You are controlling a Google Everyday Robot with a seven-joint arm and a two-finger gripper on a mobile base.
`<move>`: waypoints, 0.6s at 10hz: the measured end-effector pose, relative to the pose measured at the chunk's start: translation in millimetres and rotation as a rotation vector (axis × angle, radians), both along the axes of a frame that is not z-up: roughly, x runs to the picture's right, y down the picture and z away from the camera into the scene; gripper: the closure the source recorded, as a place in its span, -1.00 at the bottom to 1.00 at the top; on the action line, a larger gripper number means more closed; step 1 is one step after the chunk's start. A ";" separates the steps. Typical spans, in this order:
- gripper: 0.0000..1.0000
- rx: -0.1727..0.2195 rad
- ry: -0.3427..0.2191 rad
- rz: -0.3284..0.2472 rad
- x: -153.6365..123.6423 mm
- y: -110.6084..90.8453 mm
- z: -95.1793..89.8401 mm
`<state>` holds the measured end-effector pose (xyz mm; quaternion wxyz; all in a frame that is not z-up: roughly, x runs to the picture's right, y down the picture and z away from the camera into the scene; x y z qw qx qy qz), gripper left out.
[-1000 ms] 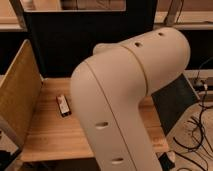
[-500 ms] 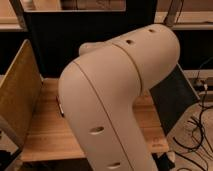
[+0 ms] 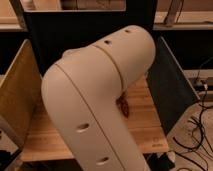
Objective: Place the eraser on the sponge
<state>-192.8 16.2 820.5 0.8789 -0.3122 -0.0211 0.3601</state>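
Observation:
My large cream-coloured arm (image 3: 95,95) fills the middle of the camera view and covers most of the wooden table (image 3: 145,125). The eraser is hidden behind the arm. The sponge does not show either. A small reddish-brown object (image 3: 123,106) peeks out at the arm's right edge on the table; I cannot tell what it is. The gripper is out of view, somewhere past the arm's bulk.
A light wooden side panel (image 3: 17,95) stands at the table's left edge and a dark panel (image 3: 170,82) at its right. A dark back wall (image 3: 75,30) closes off the far side. Cables (image 3: 200,130) lie on the floor to the right.
The arm has swung left. It now covers the left part of the table, where the dark eraser lay a second ago.

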 end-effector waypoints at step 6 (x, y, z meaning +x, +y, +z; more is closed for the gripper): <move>-0.60 -0.105 -0.049 -0.078 -60.5 47.3 35.8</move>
